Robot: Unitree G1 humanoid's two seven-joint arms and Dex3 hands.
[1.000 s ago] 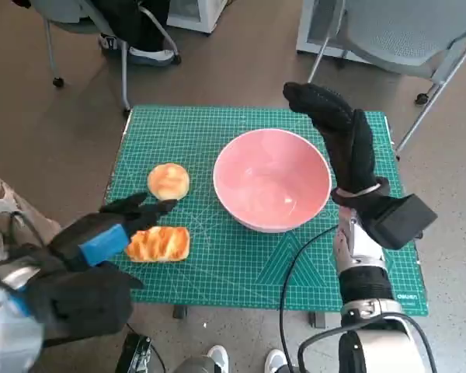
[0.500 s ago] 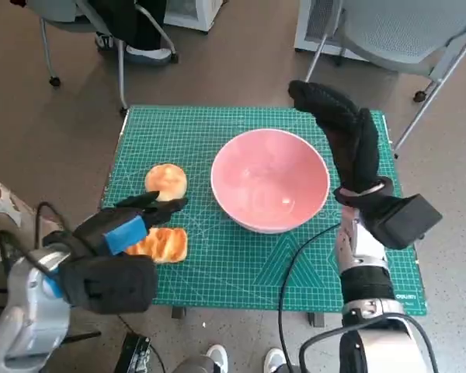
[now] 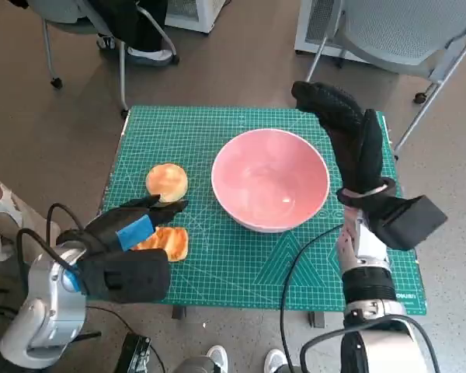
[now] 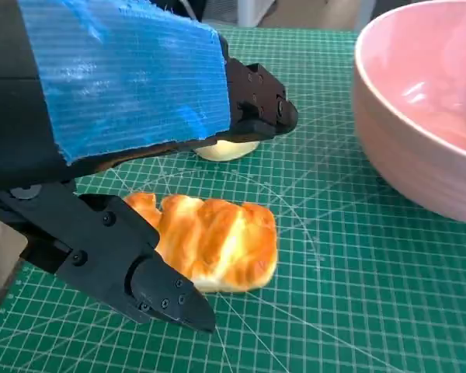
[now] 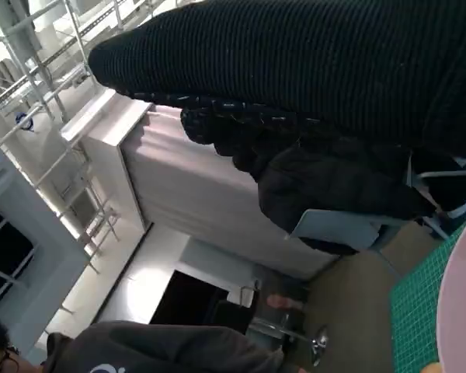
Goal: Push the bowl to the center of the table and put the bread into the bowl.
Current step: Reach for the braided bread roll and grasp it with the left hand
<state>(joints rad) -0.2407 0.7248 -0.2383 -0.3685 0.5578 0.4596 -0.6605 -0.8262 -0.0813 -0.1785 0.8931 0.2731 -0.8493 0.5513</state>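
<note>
Green cutting mat (image 3: 241, 264) covering the tabletop. Pink bowl (image 3: 270, 180) upright near the mat's middle, just beside the raised right hand (image 3: 343, 128), fingers extended and holding nothing. Left hand (image 3: 128, 237) at the mat's near-left edge, fingers (image 4: 159, 289) spread on either side of the braided bread (image 4: 210, 241), no contact evident. Braided bread flat on the mat, long axis roughly left to right in the head view. Round bun (image 3: 167, 180) beyond it, beside the bowl.

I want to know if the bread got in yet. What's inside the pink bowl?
Nothing shows inside the pink bowl: its whole inside is bare in the head view. Both breads still lie on the green mat, the striped loaf and the round bun.
</note>
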